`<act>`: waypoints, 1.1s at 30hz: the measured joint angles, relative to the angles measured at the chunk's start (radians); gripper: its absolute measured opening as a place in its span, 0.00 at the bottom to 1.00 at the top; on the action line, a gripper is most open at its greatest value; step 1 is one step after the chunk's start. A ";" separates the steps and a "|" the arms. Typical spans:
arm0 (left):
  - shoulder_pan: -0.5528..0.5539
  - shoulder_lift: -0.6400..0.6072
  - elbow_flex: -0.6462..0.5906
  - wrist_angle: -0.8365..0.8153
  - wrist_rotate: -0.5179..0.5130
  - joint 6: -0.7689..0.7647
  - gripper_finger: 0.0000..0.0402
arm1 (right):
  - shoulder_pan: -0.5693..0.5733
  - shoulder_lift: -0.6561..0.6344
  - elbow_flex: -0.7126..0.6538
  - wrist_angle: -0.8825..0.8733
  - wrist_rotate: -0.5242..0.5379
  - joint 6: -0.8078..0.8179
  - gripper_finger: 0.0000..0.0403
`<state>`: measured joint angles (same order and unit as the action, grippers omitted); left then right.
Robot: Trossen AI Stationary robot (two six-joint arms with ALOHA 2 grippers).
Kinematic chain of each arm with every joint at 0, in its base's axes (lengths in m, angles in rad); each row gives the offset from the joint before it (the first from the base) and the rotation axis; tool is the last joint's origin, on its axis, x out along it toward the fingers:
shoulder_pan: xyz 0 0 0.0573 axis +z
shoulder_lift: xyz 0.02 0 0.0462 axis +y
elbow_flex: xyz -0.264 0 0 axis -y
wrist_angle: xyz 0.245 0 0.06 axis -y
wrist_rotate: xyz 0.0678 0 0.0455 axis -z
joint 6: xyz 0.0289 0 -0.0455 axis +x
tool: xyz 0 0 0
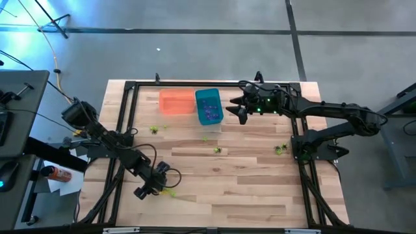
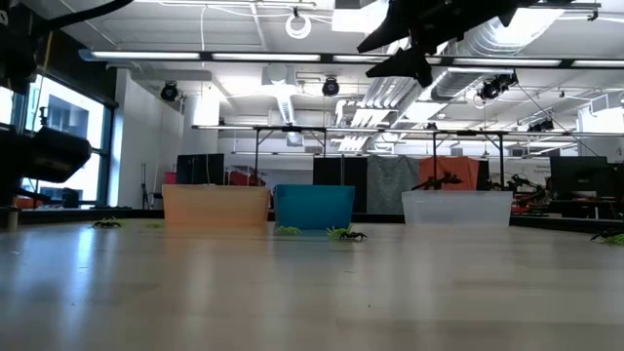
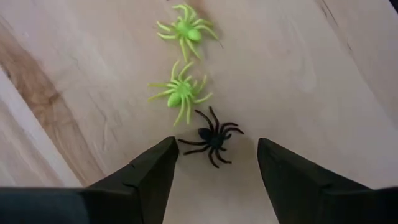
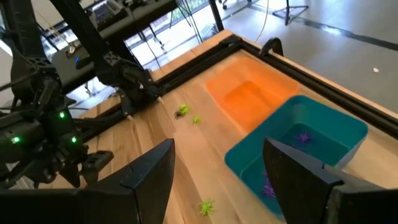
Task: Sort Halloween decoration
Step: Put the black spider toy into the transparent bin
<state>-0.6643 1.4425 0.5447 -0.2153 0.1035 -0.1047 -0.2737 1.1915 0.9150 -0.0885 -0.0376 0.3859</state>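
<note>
**Black spider between the left fingers**

A black spider lay on the wooden table, low in the left wrist frame, between the spread fingers of the left gripper, untouched by them. Two green spiders sat just above it. In the high view that gripper hung at the lower left. Purple spiders lay in the teal bin, beside the orange bin. The right gripper, fingers apart and empty, hovered right of the teal bin.
</note>
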 joint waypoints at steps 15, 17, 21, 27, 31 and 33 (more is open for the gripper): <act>-0.005 0.036 -0.007 0.057 -0.079 0.002 0.18 | 0.000 0.000 0.000 -0.018 0.000 0.007 0.60; -0.001 0.036 -0.007 0.058 -0.081 -0.008 0.07 | 0.000 0.000 0.000 -0.019 0.000 0.010 0.60; 0.016 0.013 -0.008 0.055 -0.065 -0.079 0.03 | 0.000 0.000 0.000 -0.020 0.000 0.010 0.60; 0.018 -0.058 -0.011 0.001 0.025 -0.149 0.00 | 0.000 0.000 0.000 -0.019 0.000 0.007 0.60; 0.016 -0.157 -0.011 -0.053 0.047 -0.207 0.00 | 0.000 0.000 0.000 -0.019 0.000 0.007 0.60; 0.023 -0.233 -0.011 -0.062 0.042 -0.234 0.00 | 0.000 0.000 0.000 -0.014 -0.002 0.007 0.60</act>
<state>-0.6416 1.2094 0.5335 -0.2772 0.1455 -0.3388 -0.2739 1.1915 0.9150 -0.1024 -0.0392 0.3927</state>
